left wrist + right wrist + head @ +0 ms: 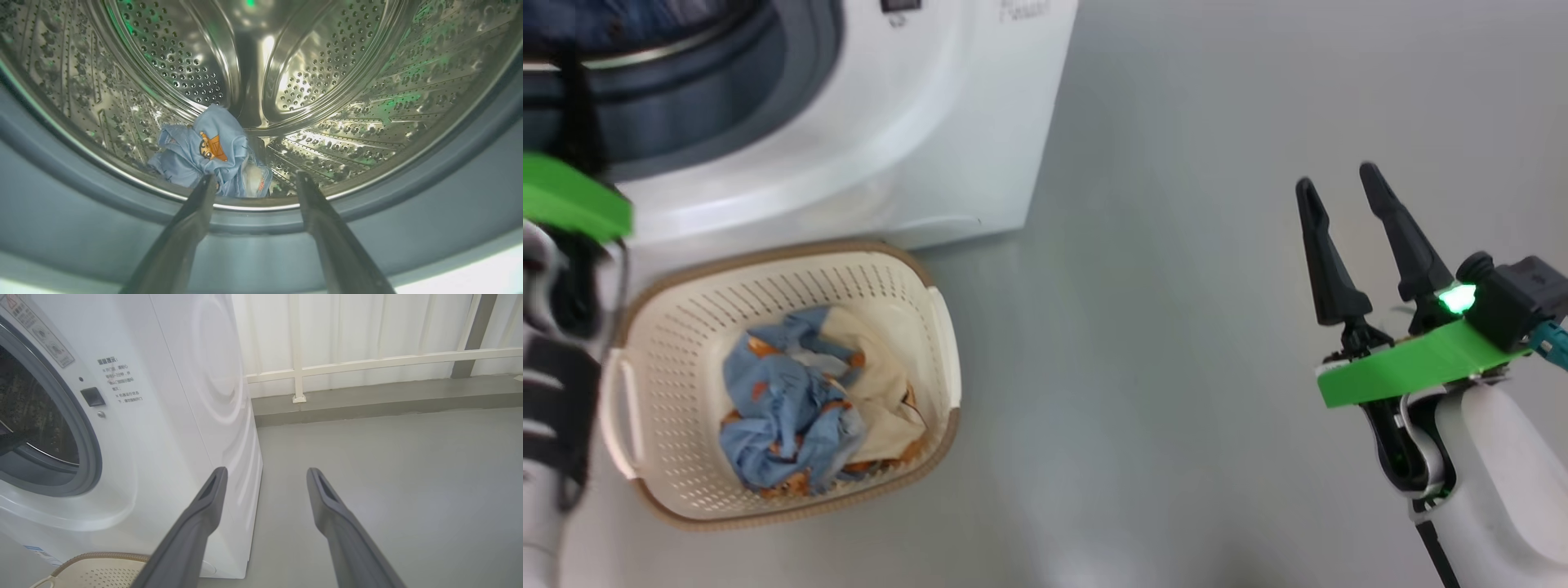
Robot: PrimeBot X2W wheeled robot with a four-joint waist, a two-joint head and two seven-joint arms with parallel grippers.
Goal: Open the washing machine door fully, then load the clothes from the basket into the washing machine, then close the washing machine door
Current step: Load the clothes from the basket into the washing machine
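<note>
- Left claw (255, 175): released, its two dark fingers spread with nothing between them. It points into the mouth of the washing machine (866, 122). The fingers cross the grey-blue gasket (61, 212), and their tips reach the lower lip of the steel drum (327, 81).
- Blue garment (204, 151): one light blue piece with an orange cartoon figure, crumpled on the bottom of the drum just beyond the fingertips. Whether the finger on the left of the wrist view touches it cannot be told.
- Right claw (1337, 175): released and empty, fingers apart, held over bare floor (1176, 367) well to the right of the machine and the basket. Its wrist view looks past the machine's right front corner.
- Basket (686, 327): cream-white, perforated, with a brown rim. It stands on the floor directly before the machine's front, its far rim just beside the machine's base.
- Clothes (784, 408): light blue pieces printed in orange, bunched over a cream-white piece (886, 384). They lie in the bottom of the basket, well below its rim.
- Latch slot (92, 396): small dark square on the white front panel, just right of the round opening.
- Far edge of the floor, right wrist view: a raised grey kerb (367, 398) carries a pale railing (367, 361).
</note>
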